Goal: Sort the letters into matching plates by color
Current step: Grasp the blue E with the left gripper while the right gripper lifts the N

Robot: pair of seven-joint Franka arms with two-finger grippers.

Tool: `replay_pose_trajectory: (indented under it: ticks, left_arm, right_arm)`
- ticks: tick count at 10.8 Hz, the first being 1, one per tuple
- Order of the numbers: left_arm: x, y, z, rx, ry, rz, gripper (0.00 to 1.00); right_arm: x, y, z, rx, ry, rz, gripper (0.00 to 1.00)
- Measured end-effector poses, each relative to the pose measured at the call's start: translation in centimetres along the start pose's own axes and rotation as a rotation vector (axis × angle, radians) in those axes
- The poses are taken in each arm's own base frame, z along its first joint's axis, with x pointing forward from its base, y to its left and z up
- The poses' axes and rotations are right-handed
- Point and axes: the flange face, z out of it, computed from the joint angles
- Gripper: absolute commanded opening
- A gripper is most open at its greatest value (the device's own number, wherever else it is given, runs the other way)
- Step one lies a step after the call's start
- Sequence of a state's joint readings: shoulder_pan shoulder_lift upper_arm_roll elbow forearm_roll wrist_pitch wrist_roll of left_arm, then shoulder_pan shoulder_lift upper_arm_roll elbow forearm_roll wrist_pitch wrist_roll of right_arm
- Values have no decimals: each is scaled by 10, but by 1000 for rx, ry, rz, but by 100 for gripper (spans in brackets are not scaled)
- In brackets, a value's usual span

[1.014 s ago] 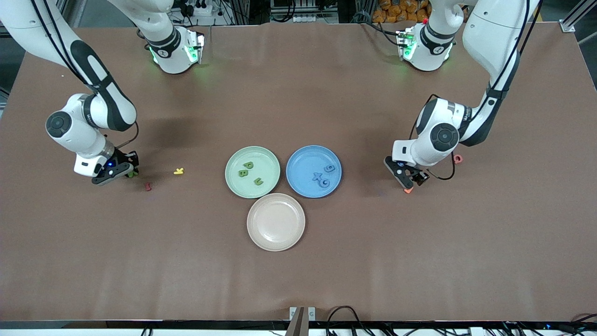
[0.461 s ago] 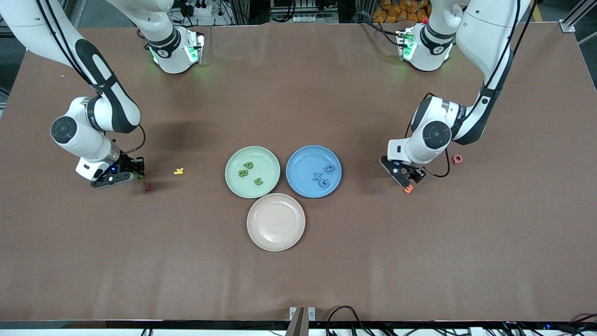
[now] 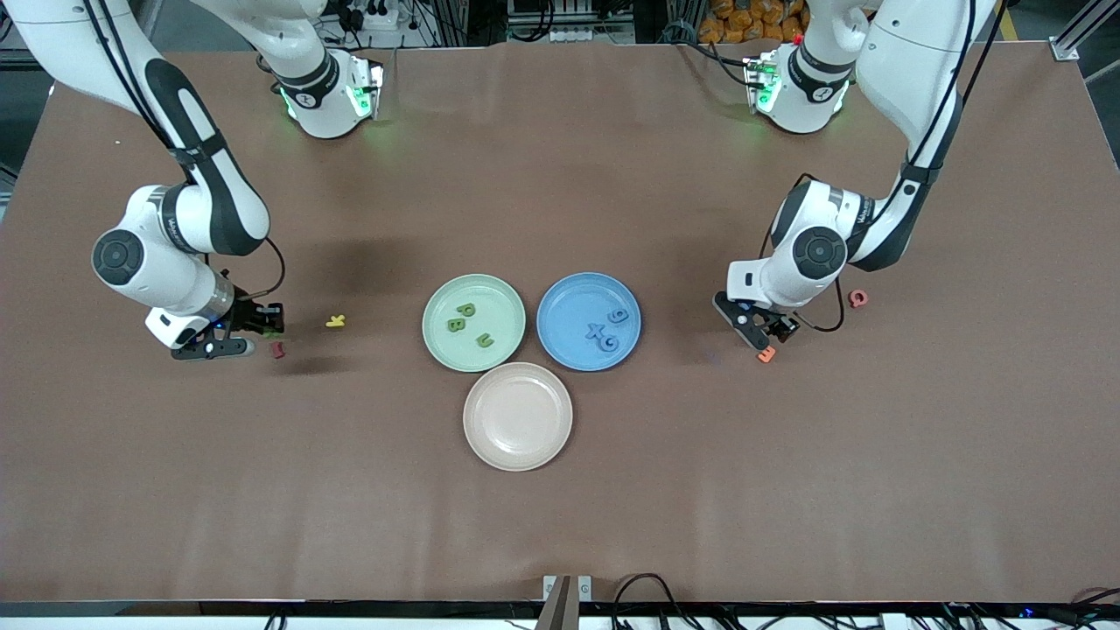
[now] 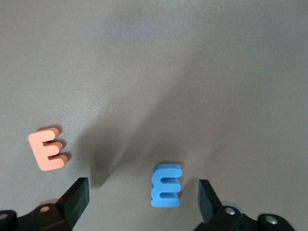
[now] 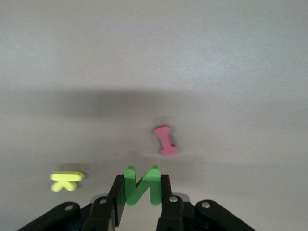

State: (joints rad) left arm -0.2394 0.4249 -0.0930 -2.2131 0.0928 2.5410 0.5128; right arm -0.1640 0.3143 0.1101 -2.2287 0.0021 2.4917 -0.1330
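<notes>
our right gripper (image 5: 139,192) hangs over the brown tabletop (image 3: 560,507) toward the right arm's end, fingers clenched on a small green foam letter n (image 5: 141,184). our left gripper (image 4: 142,202) hovers with fingers spread around a small blue foam letter e (image 4: 166,186) lying beside an orange foam e (image 4: 46,149).

3 letters (image 3: 467,323) in plate (image 3: 437,302) toward right arm's end, 3 in plate (image 3: 560,302) beside it.
</notes>
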Motion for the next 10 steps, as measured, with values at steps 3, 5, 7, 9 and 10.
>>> replay_pose_trajectory:
  ticks: [3, 5, 7, 9, 10]
  left_arm:
    - [0, 0, 1, 13, 25, -27, 100]
    - [1, 4, 2, 18, 34, -35, 100]
    - [2, 6, 3, 17, 33, -32, 100]
    - [2, 8, 5, 19, 28, -23, 100]
    - [1, 9, 7, 17, 24, -21, 100]
  right_arm:
    - [7, -33, -11, 118, 31, 114, 23]
    - [11, -61, -15, 152, 34, 188, 23]
    - [15, -90, -18, 169, 29, 263, 23]
    - [14, -116, -18, 188, 17, 319, 23]
    - [13, -126, -18, 195, 11, 344, 23]
